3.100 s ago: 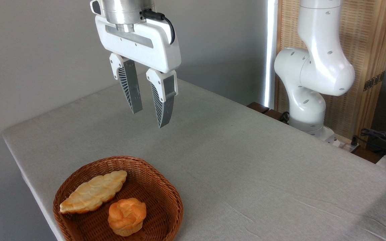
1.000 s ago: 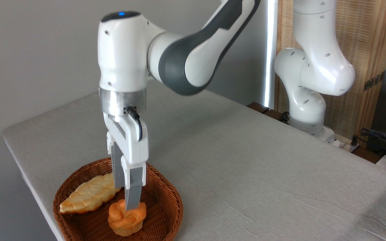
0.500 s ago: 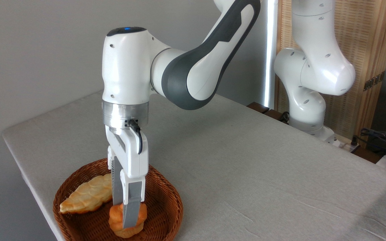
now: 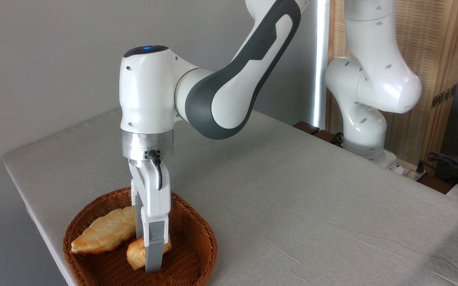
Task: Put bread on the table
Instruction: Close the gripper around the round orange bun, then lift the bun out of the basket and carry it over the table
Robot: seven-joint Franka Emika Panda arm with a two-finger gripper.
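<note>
orange-golden bread (image 4: 135,252), brown wicker basket (image 4: 197,246), light grey table (image 4: 292,198)

My arm (image 4: 221,95) bends in from the upper middle of the frame, wrist pointing straight down at lower left. My gripper (image 4: 151,258) hangs vertical, fingers open at the bread (image 4: 135,254) (seen edge-on).

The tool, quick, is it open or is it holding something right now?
Tool: open at the bread, down in the basket.
</note>
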